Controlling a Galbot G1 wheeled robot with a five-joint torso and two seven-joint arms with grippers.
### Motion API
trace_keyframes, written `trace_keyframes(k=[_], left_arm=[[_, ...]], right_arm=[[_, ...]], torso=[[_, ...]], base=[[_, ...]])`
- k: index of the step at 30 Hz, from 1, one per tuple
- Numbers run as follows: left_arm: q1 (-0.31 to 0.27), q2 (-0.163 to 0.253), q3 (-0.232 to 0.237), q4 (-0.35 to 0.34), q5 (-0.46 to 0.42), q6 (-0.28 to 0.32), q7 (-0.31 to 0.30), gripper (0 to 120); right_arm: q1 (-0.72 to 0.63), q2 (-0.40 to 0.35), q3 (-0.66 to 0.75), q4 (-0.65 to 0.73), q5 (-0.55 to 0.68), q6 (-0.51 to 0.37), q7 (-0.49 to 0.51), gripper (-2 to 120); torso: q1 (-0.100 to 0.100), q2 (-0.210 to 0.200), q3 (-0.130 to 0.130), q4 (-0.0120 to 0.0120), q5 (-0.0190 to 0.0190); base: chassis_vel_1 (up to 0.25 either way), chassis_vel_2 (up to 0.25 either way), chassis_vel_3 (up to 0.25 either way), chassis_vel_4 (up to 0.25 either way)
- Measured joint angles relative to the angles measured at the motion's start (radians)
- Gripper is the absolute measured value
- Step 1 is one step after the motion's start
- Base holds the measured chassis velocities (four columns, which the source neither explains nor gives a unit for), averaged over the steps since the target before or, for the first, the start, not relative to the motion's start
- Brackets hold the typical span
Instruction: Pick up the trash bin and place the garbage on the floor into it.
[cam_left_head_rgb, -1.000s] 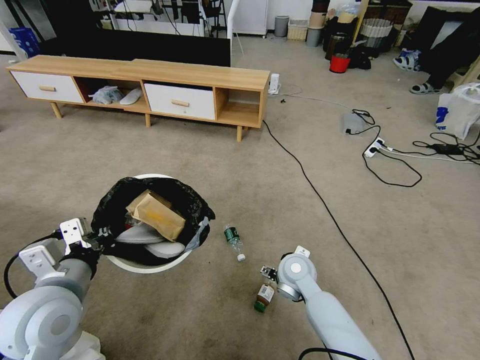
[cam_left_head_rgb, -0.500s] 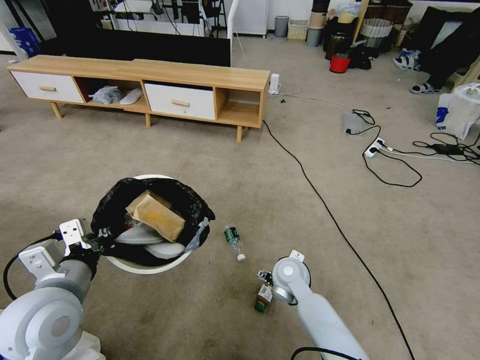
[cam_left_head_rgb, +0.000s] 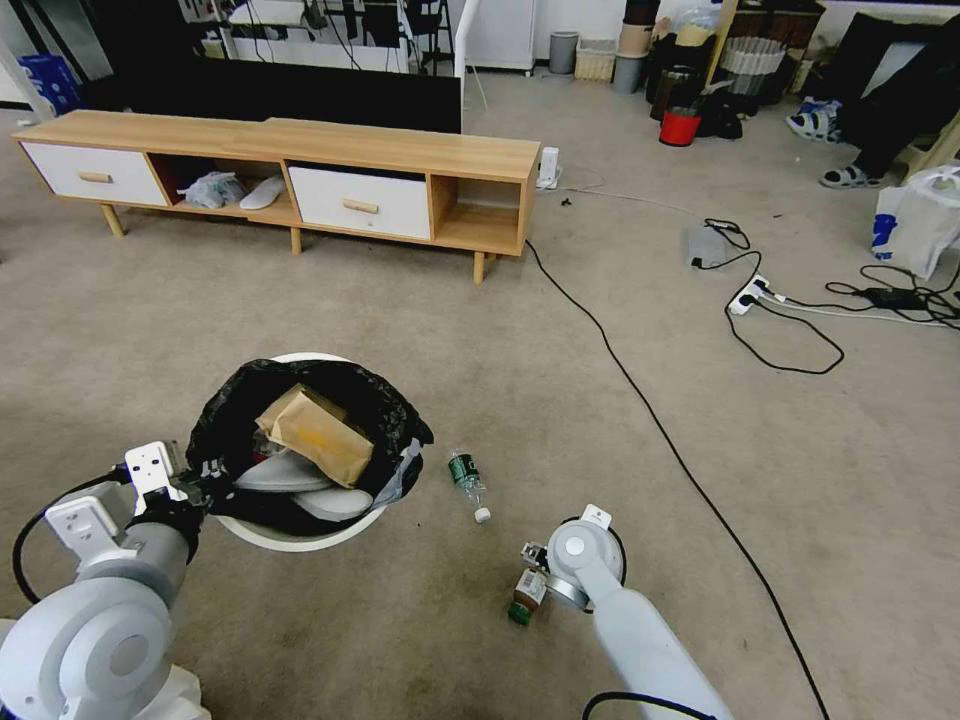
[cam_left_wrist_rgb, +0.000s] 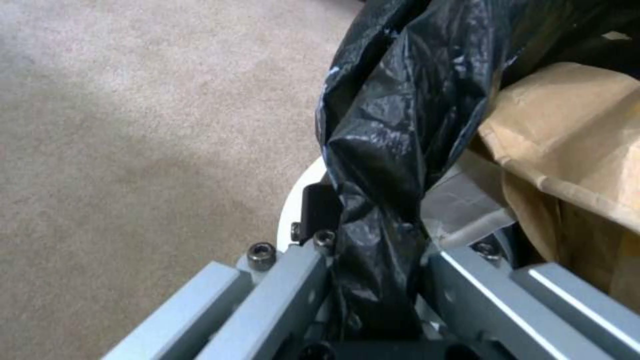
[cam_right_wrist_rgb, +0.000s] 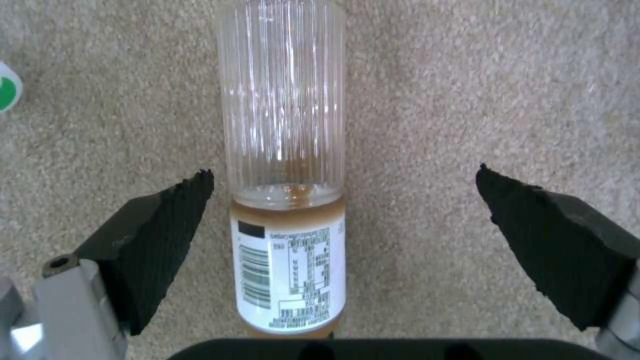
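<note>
Low, right hand (cam_right_wrist_rgb: 343, 220) gapes round small clear bottle (cam_right_wrist_rgb: 287, 200); white label.

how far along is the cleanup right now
Done: the trash bin already holds a tan box, and the left gripper is clamped on its bagged rim. In hand: the right gripper, jaws open, straddles the small bottle on the floor. Left: that bottle and the green-labelled bottle.
</note>
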Motion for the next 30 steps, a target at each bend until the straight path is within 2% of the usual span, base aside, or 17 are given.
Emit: trace_keyframes(k=[8, 9, 10, 12, 16, 17, 20, 22, 23, 25, 28, 30], left_arm=[[-0.001, 0.000, 0.001, 0.003, 0.002, -0.002, 0.002, 0], [-0.001, -0.001, 0.002, 0.004, 0.003, -0.002, 0.002, 0], [-0.001, -0.001, 0.002, 0.004, 0.003, -0.002, 0.002, 0], [-0.001, -0.003, 0.004, 0.004, 0.005, -0.002, 0.002, 0], [0.000, -0.003, 0.004, 0.006, 0.006, -0.003, 0.003, 0], [0.000, -0.003, 0.004, 0.007, 0.006, -0.003, 0.003, 0], [0.000, -0.003, 0.004, 0.007, 0.006, -0.003, 0.004, 0], [-0.002, -0.005, 0.007, 0.010, 0.008, -0.003, 0.004, 0], [-0.002, -0.005, 0.007, 0.010, 0.008, -0.003, 0.004, 0], [-0.002, -0.007, 0.011, 0.011, 0.009, -0.004, 0.004, 0], [-0.002, -0.007, 0.013, 0.011, 0.010, -0.004, 0.004, 0], [-0.001, -0.008, 0.015, 0.012, 0.013, -0.005, 0.005, 0]], right_arm=[[-0.004, -0.001, -0.003, -0.005, -0.014, 0.000, -0.015, 96], [-0.004, -0.001, -0.004, -0.006, -0.017, 0.000, -0.019, 90], [-0.004, -0.001, -0.004, -0.006, -0.017, 0.000, -0.019, 90], [-0.006, -0.002, -0.007, -0.006, -0.020, 0.000, -0.026, 79], [-0.006, -0.001, -0.009, -0.008, -0.022, 0.000, -0.031, 69], [-0.006, 0.000, -0.011, -0.009, -0.023, 0.000, -0.033, 62], [-0.006, 0.000, -0.012, -0.009, -0.023, 0.000, -0.035, 57], [-0.005, 0.003, -0.014, -0.013, -0.028, 0.000, -0.040, 42], [-0.005, 0.003, -0.014, -0.013, -0.028, 0.000, -0.040, 42], [-0.004, 0.004, -0.014, -0.021, -0.039, 0.000, -0.050, 33], [-0.004, 0.006, -0.013, -0.026, -0.045, 0.000, -0.057, 30], [-0.002, 0.013, -0.008, -0.043, -0.063, 0.001, -0.075, 23]], torso=[[0.000, 0.000, 0.000, -0.0001, 0.0000], [0.000, 0.000, 0.000, 0.0000, 0.0000], [0.000, 0.000, 0.000, 0.0000, 0.0000], [0.000, 0.000, 0.000, 0.0000, 0.0000], [0.000, 0.000, 0.000, 0.0000, 0.0000], [0.000, 0.000, 0.000, 0.0000, 0.0000], [0.000, 0.000, 0.000, 0.0000, 0.0000], [0.000, 0.000, 0.000, -0.0001, -0.0002], [0.000, 0.000, 0.000, -0.0001, -0.0002], [0.000, 0.000, 0.000, -0.0002, -0.0006], [0.000, 0.000, 0.000, -0.0003, -0.0006], [0.000, 0.001, 0.000, -0.0004, -0.0009]], base=[[0.000, 0.000, 0.000, 0.000], [0.000, 0.000, 0.000, 0.000], [0.000, 0.000, 0.000, 0.000], [0.000, 0.000, 0.000, 0.000], [0.000, 0.000, 0.000, 0.000], [0.000, 0.000, 0.000, 0.000], [0.000, 0.000, 0.000, 0.000], [0.000, 0.000, 0.000, 0.000], [0.000, 0.000, 0.000, 0.000], [0.000, 0.000, 0.000, 0.000], [0.000, 0.000, 0.000, 0.000], [0.000, 0.000, 0.000, 0.000]])
